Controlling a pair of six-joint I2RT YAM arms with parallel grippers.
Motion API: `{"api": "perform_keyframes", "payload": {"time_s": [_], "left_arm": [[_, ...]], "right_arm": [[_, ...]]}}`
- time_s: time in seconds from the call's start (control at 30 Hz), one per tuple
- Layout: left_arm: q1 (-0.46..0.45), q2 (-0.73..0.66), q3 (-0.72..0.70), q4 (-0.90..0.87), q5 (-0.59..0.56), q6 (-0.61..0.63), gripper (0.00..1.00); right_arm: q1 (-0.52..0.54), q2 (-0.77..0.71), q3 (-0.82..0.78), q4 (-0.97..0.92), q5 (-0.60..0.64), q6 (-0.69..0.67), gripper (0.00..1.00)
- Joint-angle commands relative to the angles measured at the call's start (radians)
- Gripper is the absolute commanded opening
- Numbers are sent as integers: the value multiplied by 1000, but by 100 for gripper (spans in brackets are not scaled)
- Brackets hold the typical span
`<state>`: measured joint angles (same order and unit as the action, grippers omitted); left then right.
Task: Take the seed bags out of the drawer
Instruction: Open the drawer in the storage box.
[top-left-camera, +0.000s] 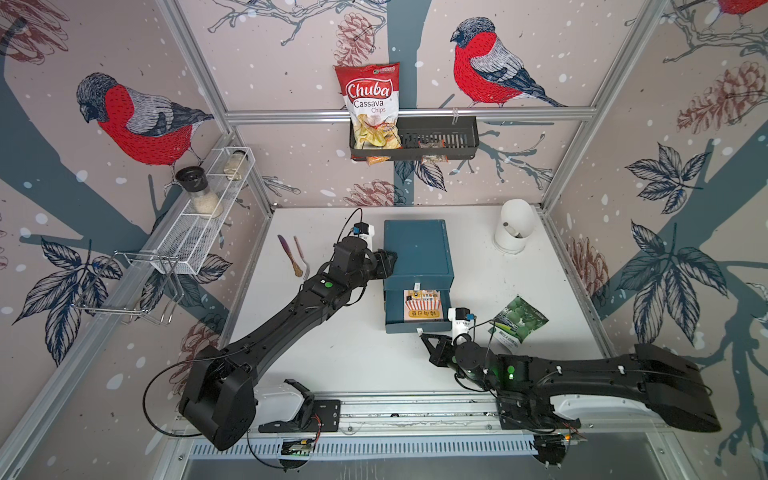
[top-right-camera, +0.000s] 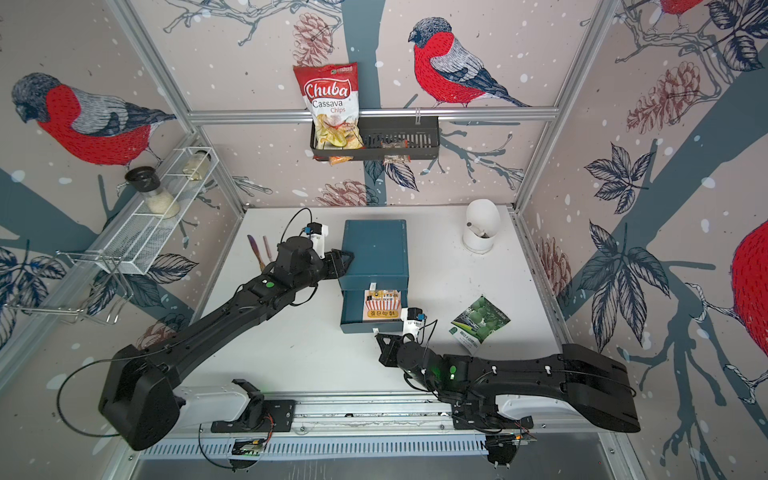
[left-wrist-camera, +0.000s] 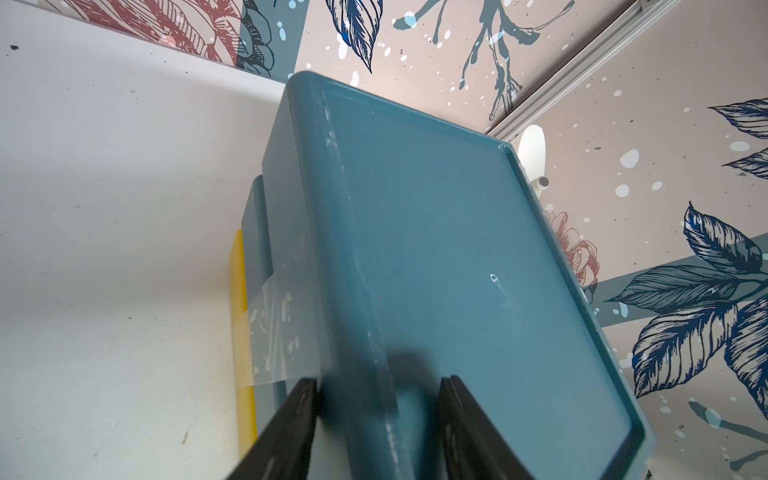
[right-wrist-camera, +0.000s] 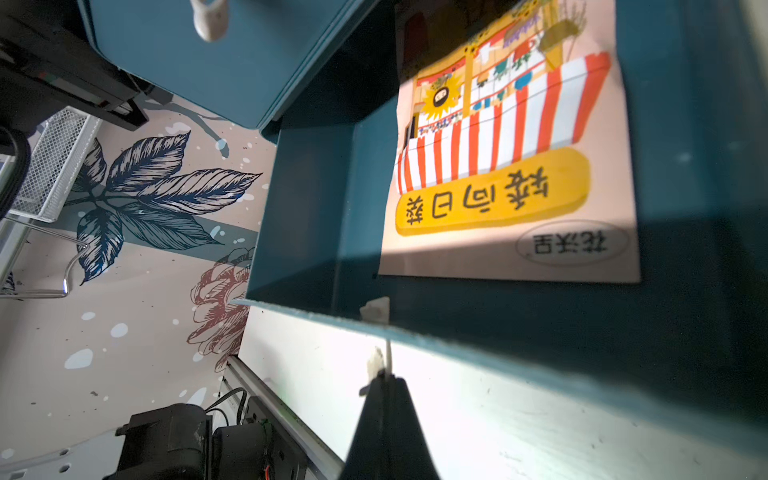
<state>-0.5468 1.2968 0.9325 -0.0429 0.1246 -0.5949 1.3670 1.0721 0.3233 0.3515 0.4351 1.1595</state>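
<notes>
the right gripper (top-left-camera: 422, 333) has its jaws together, pinched on the white tie (right-wrist-camera: 377, 360) that hangs from the front wall of the open drawer (top-left-camera: 415, 326). straight ahead of its tips, just past that front wall, the striped seed bag (top-left-camera: 426, 305) lies flat on the drawer floor. its long axis runs in line with the gripper, front to back of the drawer. the yellow label end faces the gripper and the striped picture end points away, toward the cabinet (top-left-camera: 417, 249). the right wrist view shows the bag (right-wrist-camera: 511, 166) near the drawer's front wall, not touching it.

the green seed bag (top-left-camera: 519, 322) lies flat on the table (top-left-camera: 332, 345) beside the right gripper's wrist, on the side away from the left gripper (top-left-camera: 388, 259). its long axis sits diagonal to the drawer, with the white label end near the arm and the green produce end pointing away.

the left gripper (left-wrist-camera: 376, 386) stands with its jaws apart, astride the cabinet's upper side edge. one finger (left-wrist-camera: 291, 419) is by the side wall, and the other is over the top with a gap to the rim.
</notes>
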Motion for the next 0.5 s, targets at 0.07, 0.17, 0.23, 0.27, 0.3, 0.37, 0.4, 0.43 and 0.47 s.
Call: {"api": "perform_keyframes", "payload": {"time_s": [0.07, 0.17, 0.23, 0.27, 0.3, 0.37, 0.4, 0.43, 0.47], "left_arm": [[-1, 9, -8, -152, -6, -6, 53], [-1, 5, -2, -159, 7, -10, 54], [-1, -1, 5, -161, 18, -10, 54], [-1, -2, 9, -161, 19, -11, 55], [1, -3, 14, -160, 22, -12, 55], [0, -1, 36, -173, 30, -11, 56], [0, -2, 50, -182, 38, -12, 56], [-1, -6, 58, -190, 47, -11, 57], [0, -12, 60, -195, 52, -10, 57]], "right_arm": [[8, -47, 37, -177, -34, 31, 45], [26, -128, 69, -311, 6, 45, 73], [25, -199, 74, -358, 8, 51, 79], [24, -232, 74, -372, 6, 51, 79], [23, -273, 74, -391, 5, 51, 80], [17, -332, 74, -417, -10, 53, 82], [10, -367, 75, -427, -33, 57, 83], [-3, -391, 77, -432, -64, 63, 84], [-20, -427, 76, -419, -109, 57, 84]]}}
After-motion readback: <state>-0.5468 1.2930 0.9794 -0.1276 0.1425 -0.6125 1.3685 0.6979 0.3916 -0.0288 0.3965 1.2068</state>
